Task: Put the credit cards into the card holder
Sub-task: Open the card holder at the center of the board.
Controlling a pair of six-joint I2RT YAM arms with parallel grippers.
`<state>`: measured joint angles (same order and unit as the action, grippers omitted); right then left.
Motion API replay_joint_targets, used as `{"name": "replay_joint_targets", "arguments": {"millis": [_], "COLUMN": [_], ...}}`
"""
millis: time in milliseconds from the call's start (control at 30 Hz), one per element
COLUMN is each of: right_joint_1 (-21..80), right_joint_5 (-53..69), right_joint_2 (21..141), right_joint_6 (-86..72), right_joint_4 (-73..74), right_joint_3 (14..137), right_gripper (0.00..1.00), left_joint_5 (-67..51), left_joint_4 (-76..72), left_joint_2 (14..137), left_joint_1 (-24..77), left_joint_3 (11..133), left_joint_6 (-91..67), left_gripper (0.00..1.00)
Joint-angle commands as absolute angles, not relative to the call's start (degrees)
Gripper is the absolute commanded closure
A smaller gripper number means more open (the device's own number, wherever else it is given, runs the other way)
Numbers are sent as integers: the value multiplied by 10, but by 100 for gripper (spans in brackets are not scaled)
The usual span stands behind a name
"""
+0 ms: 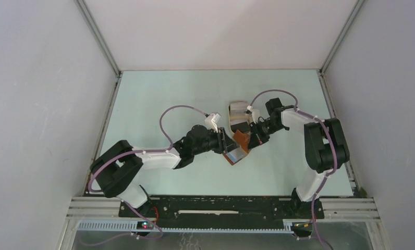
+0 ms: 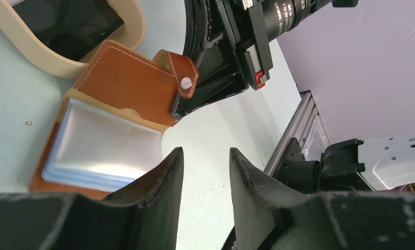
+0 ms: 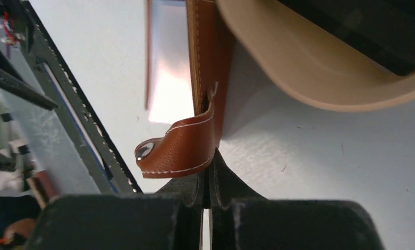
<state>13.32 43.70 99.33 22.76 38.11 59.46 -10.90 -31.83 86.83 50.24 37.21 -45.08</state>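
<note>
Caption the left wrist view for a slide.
Right gripper pinches the flap of the open card holder beside the tan tray; left gripper hovers, jaws open.

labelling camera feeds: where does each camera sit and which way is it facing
top external: fixed above and behind the bases, looking down on the table; both arms show, left gripper and right gripper at the card holder.
left wrist: on the left arm, looking past its open fingers at the opened card holder, right gripper beyond.
right wrist: on the right arm, looking low along its shut fingers pinching the holder's flap.
shared: all three show the card holder and tan tray.
</note>
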Motion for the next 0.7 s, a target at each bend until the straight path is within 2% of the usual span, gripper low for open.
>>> {"name": "replay_joint_targets", "arguments": {"millis": [0, 133, 267, 400, 533, 667], "right_joint_1": [100, 93, 93, 94, 91, 91], "right_joint_5": [500, 482, 463, 449, 438, 422], "right_joint_2": [1037, 1042, 1049, 1052, 1050, 1041], "right_joint_6": [240, 231, 225, 224, 221, 222], "right_joint_4": [458, 458, 458, 456, 452, 448], "right_joint_3": [623, 623, 623, 623, 623, 623], "right_gripper": [100, 100, 100, 98, 92, 81], "left_joint_5": [-145, -159, -160, -161, -149, -136], "left_joint_4": [-400, -402, -393, -366, -327, -295], "left_joint_2": [920, 970, 1013, 1045, 1067, 1098], "left_joint_1": [491, 491, 491, 491, 490, 491], "left_joint_3": [383, 423, 453, 474, 480, 483], "left_joint_6": [-453, -455, -453, -442, -422, -395], "left_gripper": [57, 58, 67, 70, 70, 66]}}
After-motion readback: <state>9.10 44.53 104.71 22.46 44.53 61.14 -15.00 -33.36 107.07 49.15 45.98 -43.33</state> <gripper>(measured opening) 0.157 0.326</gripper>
